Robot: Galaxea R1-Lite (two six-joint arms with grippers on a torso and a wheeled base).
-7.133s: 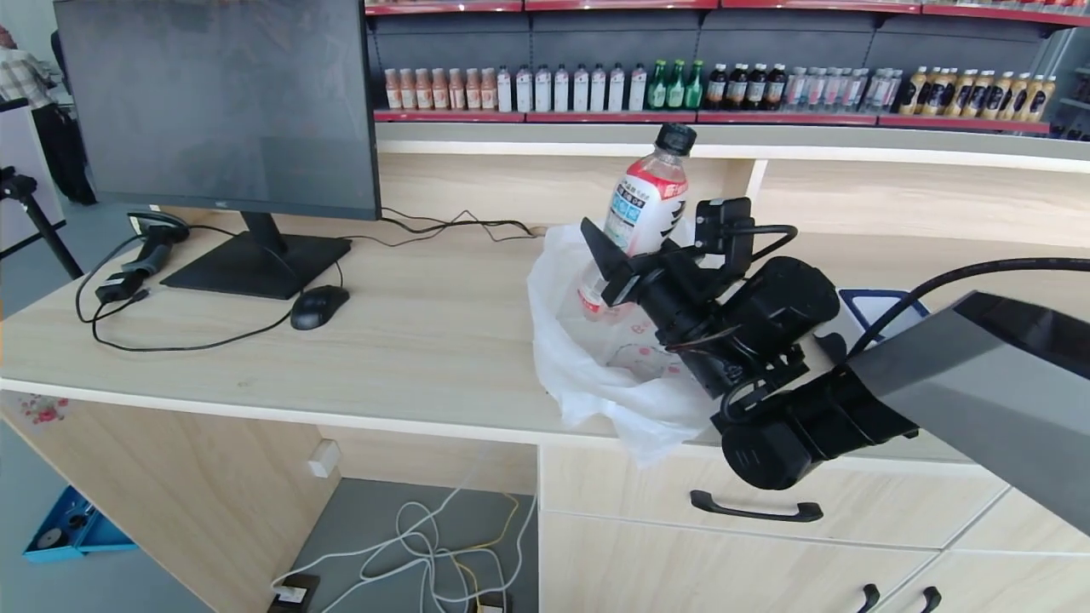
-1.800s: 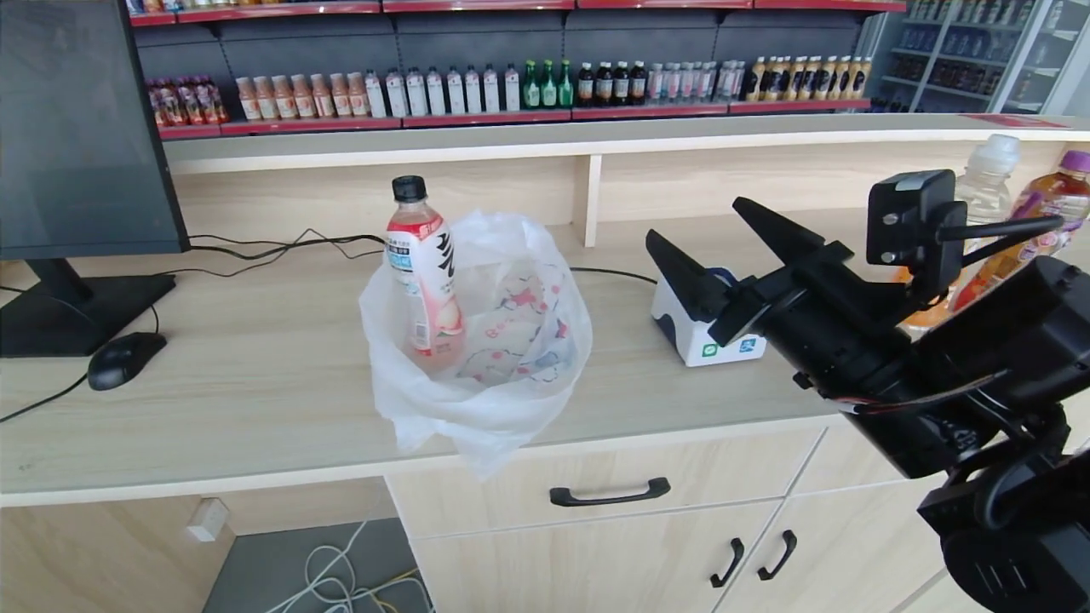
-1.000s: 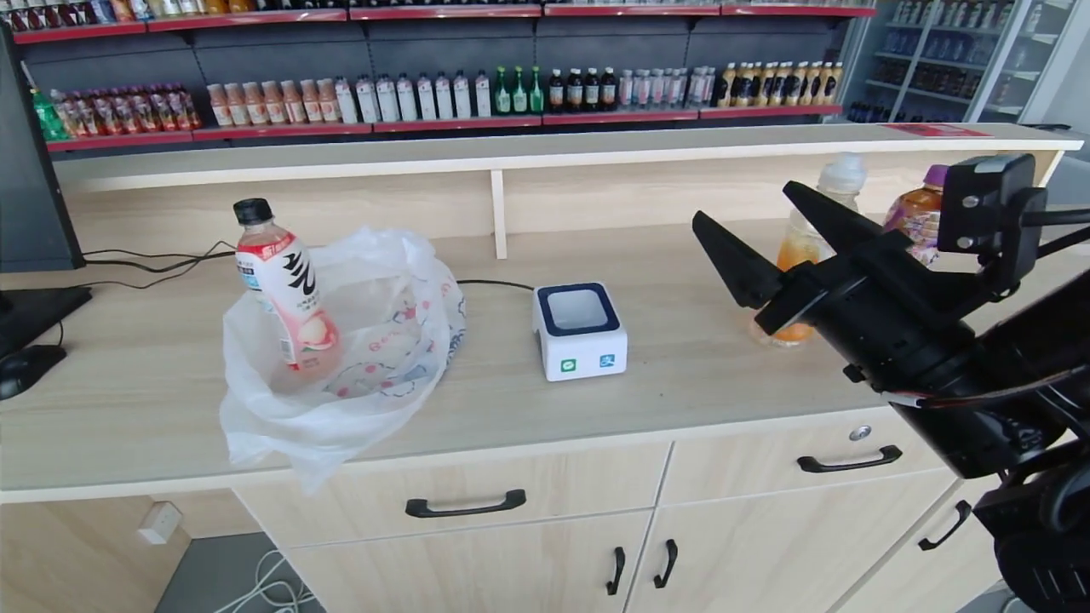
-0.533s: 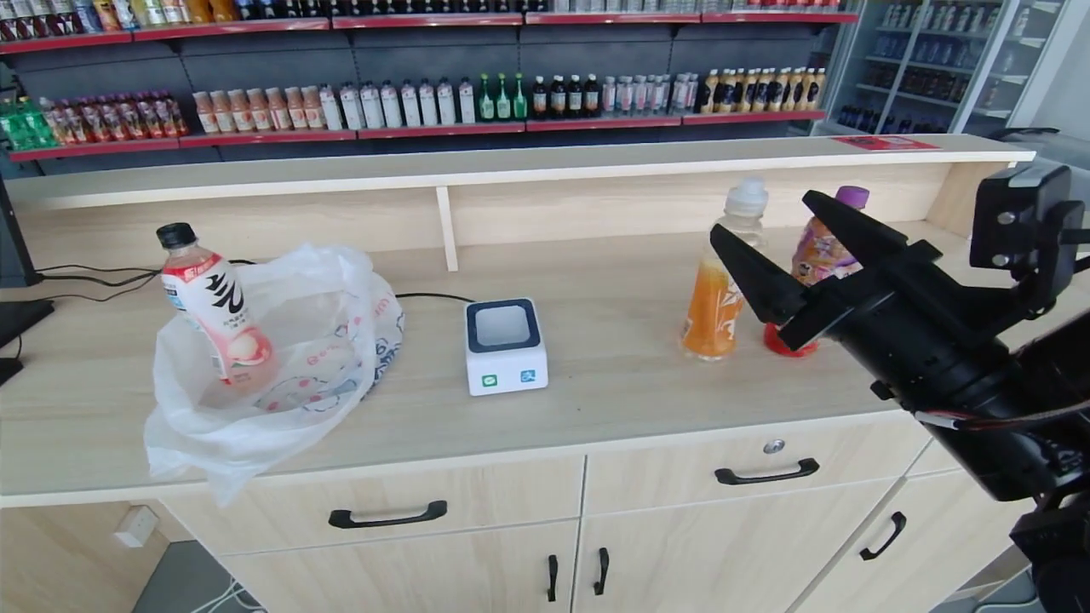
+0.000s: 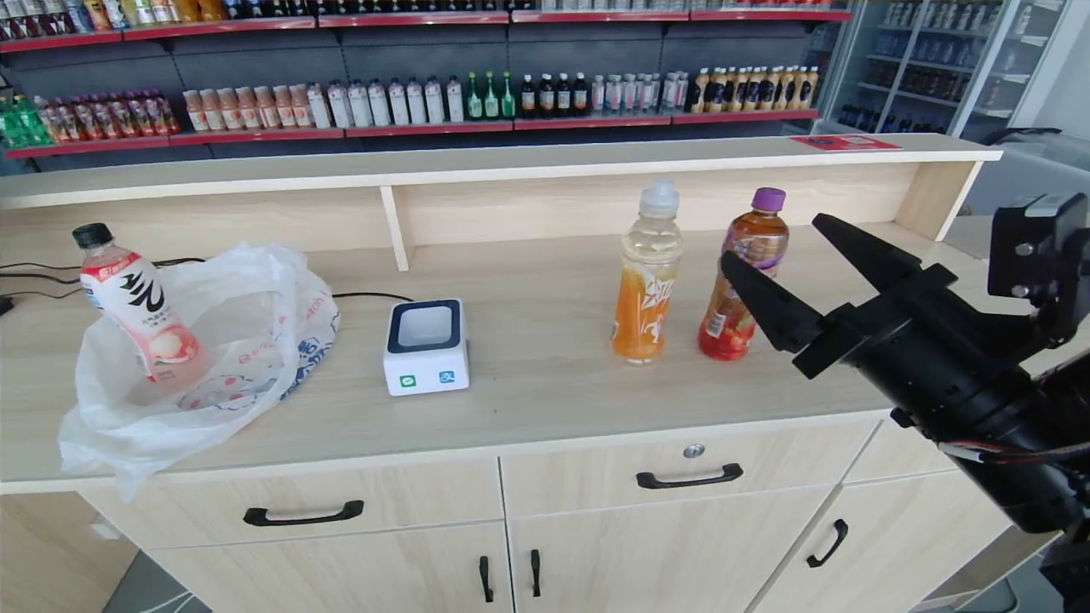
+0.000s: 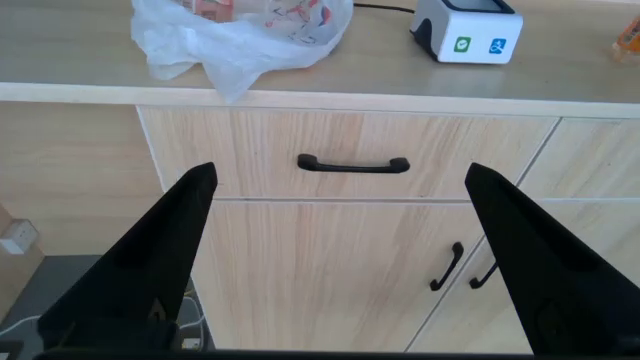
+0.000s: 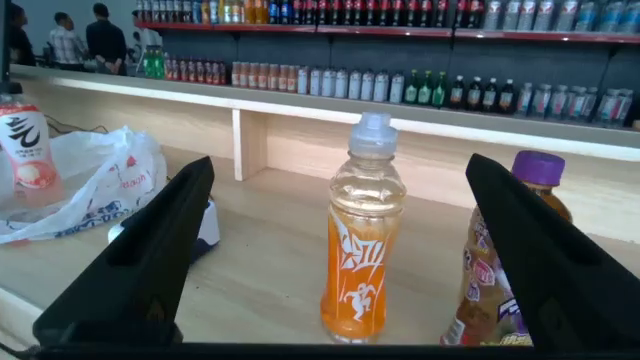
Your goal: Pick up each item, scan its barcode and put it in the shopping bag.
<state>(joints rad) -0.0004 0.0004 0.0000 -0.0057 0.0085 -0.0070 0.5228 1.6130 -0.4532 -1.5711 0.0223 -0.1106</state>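
Observation:
A pink peach bottle (image 5: pixel 136 306) with a black cap leans inside the white shopping bag (image 5: pixel 221 340) at the counter's left. The white barcode scanner (image 5: pixel 424 346) sits beside the bag. Right of it stand an orange bottle (image 5: pixel 647 272) and a purple-capped bottle (image 5: pixel 745 272). My right gripper (image 5: pixel 771 238) hangs open and empty just in front of the purple-capped bottle, apart from it; in the right wrist view the orange bottle (image 7: pixel 365 240) stands between its fingers, farther off. My left gripper (image 6: pixel 337 175) is open, below counter height, facing the drawers.
A raised back ledge (image 5: pixel 511 162) with an upright divider (image 5: pixel 393 226) runs behind the counter. A black cable (image 5: pixel 366 296) leads from the scanner toward the bag. Drawer handles (image 6: pixel 352 164) line the cabinet front. Store shelves of bottles (image 5: pixel 426 98) stand far behind.
The pink bottle, held over the bag 7 s ago, now stands in it, released. The camera has swung right, and my open right gripper has come in front of the two standing bottles.

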